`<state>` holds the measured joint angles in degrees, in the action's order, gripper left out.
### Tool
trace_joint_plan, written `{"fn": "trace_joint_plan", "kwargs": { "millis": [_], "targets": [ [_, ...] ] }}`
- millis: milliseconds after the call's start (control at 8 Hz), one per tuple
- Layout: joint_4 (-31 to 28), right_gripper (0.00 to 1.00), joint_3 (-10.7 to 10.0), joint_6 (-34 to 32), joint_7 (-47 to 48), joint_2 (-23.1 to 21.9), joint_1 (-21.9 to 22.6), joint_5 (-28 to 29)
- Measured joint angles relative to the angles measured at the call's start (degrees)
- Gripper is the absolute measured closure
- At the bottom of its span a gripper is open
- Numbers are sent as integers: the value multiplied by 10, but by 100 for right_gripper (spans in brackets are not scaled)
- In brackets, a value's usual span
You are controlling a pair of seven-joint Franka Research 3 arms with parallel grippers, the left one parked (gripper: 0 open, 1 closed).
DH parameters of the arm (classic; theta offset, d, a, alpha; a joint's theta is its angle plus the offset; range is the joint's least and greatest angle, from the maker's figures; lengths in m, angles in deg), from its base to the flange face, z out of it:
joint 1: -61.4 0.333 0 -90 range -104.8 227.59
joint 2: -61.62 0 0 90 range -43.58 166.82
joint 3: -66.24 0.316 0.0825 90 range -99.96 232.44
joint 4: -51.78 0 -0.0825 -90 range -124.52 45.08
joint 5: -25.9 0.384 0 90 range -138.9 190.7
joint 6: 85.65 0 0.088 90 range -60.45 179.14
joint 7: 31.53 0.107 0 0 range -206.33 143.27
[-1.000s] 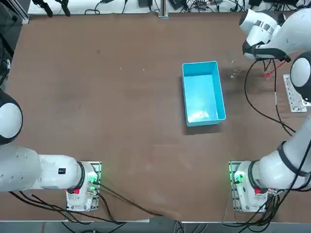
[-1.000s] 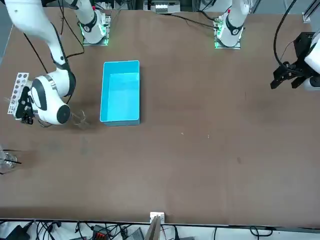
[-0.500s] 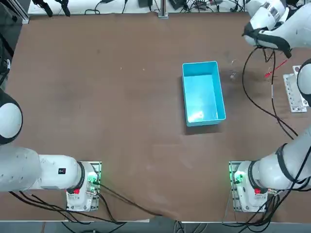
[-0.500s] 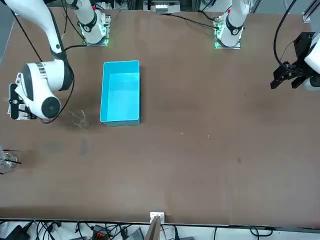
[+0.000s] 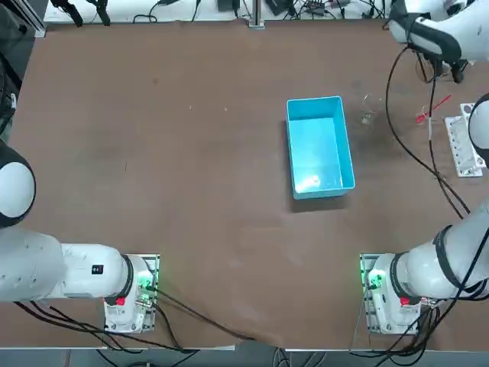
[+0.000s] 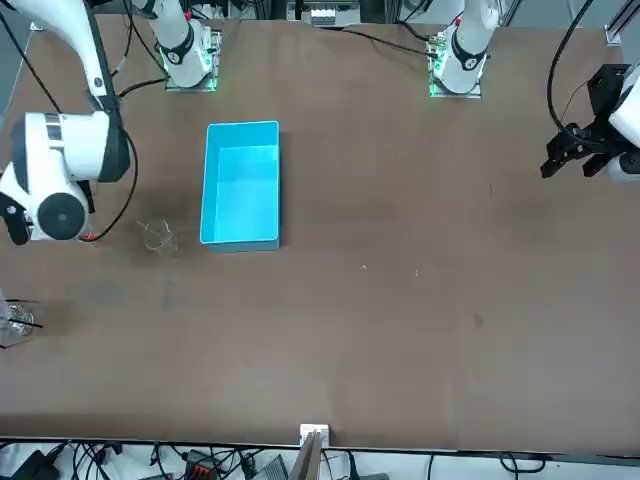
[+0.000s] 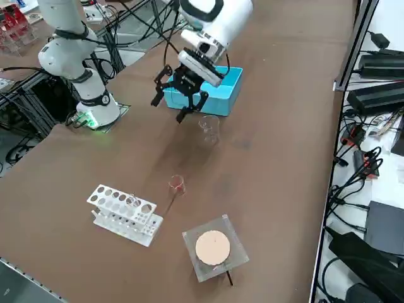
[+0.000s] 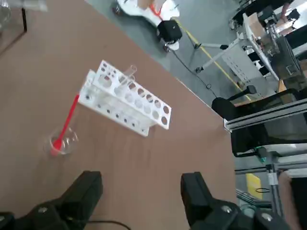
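A small clear cup with a thin red stick leaning in it stands upright on the brown table, in the far part of the robot's right side. The right claw hangs in the air over that same corner, well above the cup and touching nothing. Its two black fingers are spread wide with only bare table showing between them, and the right side view shows the claw parted and empty too.

Just beside the cup, toward the table's right edge, lies a white plastic test-tube rack with rows of round holes. One clear tube sits in it at a slant. On the cup's other side, a little way off, a small clear glass beaker stands upright, so the cup sits roughly between the rack and the beaker. The beaker is near the far right corner of an open light-blue rectangular plastic bin, close to it but apart from it. The bin lies lengthwise toward the middle of the table.

Near the rack, on the side away from the arms' bases, a clear square dish rests flat by the table's right edge with a round tan disc in it
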<state>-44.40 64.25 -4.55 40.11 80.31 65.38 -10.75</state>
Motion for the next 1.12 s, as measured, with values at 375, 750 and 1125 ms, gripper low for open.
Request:
{"fn": "trace_joint_plan", "kwargs": {
  "millis": [375,750,1125],
  "targets": [
    [57,0,-1,-71,-169,-7,-1,88],
    [68,0,-3,-81,-358,-55,-8,178],
    [68,0,-3,-67,-534,-99,-46,297]
  ]
}}
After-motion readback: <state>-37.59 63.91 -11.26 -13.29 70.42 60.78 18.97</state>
